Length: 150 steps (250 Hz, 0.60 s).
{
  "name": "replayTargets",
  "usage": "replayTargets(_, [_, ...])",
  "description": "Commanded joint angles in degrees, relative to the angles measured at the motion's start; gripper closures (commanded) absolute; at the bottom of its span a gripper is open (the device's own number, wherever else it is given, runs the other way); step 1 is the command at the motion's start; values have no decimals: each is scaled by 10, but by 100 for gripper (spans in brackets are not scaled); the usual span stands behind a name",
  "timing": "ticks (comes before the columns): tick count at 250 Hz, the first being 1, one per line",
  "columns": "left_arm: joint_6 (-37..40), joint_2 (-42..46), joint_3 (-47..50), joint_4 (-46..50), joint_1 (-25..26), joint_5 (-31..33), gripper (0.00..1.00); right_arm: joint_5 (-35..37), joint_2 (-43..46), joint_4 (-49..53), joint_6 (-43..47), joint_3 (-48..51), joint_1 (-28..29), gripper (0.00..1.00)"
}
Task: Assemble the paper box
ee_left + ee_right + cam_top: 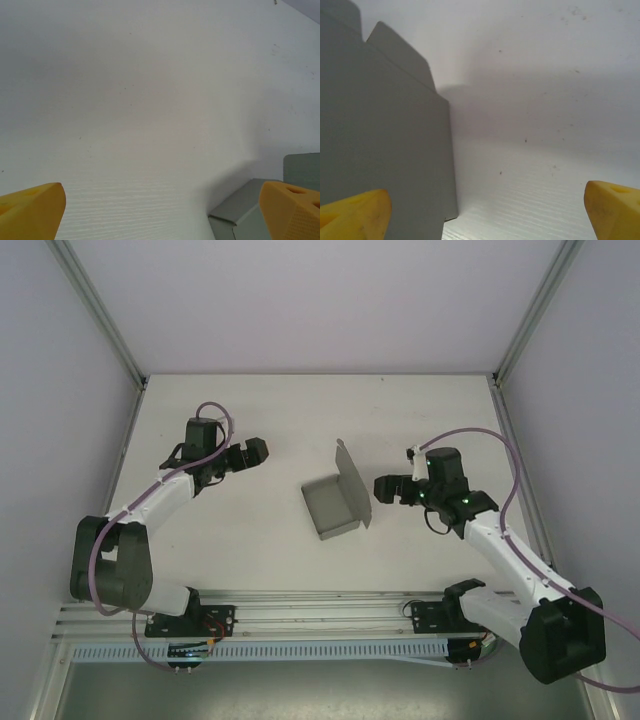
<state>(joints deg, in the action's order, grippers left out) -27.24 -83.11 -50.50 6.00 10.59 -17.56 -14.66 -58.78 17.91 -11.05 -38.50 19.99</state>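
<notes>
Grippers are both seen spread, nothing pinched. The left gripper [255, 452] is held well left of the paper box [333, 508]; the right gripper [383, 488] just right of its raised flap. Box is set mid-way across the table [280, 410], partly folded.

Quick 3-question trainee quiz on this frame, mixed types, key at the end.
1. True or false: the left gripper holds the paper box.
2. The box's raised panel stands on the side nearer: A) the left gripper B) the right gripper C) neither, the box lies flat.
3. Fill in: both grippers' fingers are ___.
Key: 1 false; 2 B; 3 open.
</notes>
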Motion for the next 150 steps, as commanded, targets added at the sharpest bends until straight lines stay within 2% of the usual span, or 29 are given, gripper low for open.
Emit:
replayTargets(1, [12, -2, -18, 11, -4, -3, 2, -4, 2, 10, 28, -25, 2, 1])
replayTargets(31, [13, -2, -16, 11, -4, 2, 2, 55, 33, 69, 16, -58, 1, 1])
replayTargets(52, [11, -5, -18, 9, -4, 1, 2, 29, 54, 97, -8, -78, 15, 1])
replayTargets(62, [11, -6, -18, 10, -4, 1, 2, 33, 62, 109, -9, -86, 47, 1])
replayTargets(83, [13, -11, -22, 13, -4, 1, 1, 117, 65, 146, -7, -105, 143, 1])
replayTargets(96, [14, -13, -24, 13, -4, 0, 2, 132, 57, 162, -16, -112, 178, 2])
replayTargets(123, [18, -16, -28, 11, -4, -14, 2, 140, 17, 165, -33, -112, 192, 11])
replayTargets(150, [26, -14, -32, 11, -4, -22, 2, 128, -51, 163, -5, -128, 193, 30])
